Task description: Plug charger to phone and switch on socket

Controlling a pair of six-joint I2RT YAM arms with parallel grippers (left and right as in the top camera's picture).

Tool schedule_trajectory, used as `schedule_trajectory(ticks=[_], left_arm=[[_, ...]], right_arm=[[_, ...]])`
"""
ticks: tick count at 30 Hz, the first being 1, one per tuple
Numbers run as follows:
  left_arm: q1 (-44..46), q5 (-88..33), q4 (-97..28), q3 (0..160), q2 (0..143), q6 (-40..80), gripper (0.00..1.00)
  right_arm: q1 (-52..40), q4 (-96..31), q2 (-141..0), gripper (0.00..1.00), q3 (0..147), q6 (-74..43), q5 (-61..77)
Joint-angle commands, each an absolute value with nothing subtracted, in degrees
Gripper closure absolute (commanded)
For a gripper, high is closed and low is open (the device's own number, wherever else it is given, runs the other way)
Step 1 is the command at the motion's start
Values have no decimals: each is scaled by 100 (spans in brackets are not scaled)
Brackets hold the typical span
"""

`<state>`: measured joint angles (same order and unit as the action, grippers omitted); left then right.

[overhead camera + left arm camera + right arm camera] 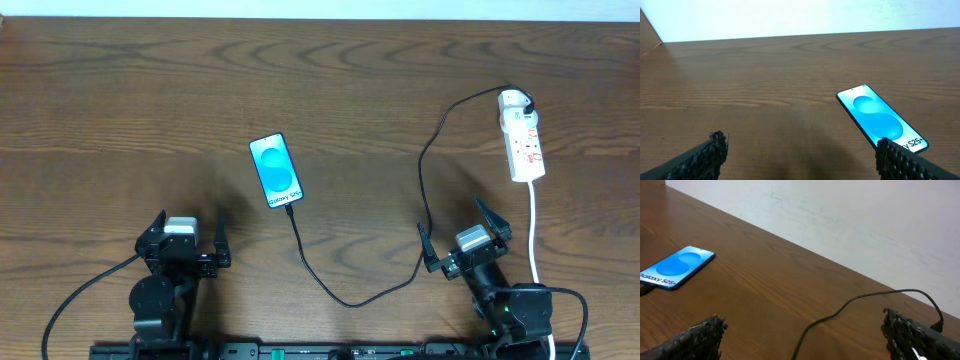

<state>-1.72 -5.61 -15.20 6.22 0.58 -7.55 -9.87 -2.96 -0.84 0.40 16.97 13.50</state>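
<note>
Charger [345,298] untouched, left gripper [191,220] and right gripper [449,213] both spread wide and empty, arms low at the table's [120,110] near edge.

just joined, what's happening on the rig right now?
Nothing is being handled. Both arms sit at the near edge, left gripper and right gripper open and empty. The phone lies mid-table, screen lit, with the black cable reaching its bottom edge; it looks plugged in. The cable's other end is at the strip, far right. Switch state can't be told.
</note>
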Motion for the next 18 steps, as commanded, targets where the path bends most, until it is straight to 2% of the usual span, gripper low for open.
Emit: schedule_trajectory(ticks=[1, 18], left_arm=[[-169, -489, -1546, 480, 23, -790, 4], [-169, -486, -1549, 482, 23, -790, 4]], right_arm=[[-945, -318, -38, 1, 32, 1632, 1385], [-945, -318, -38, 1, 32, 1632, 1385]])
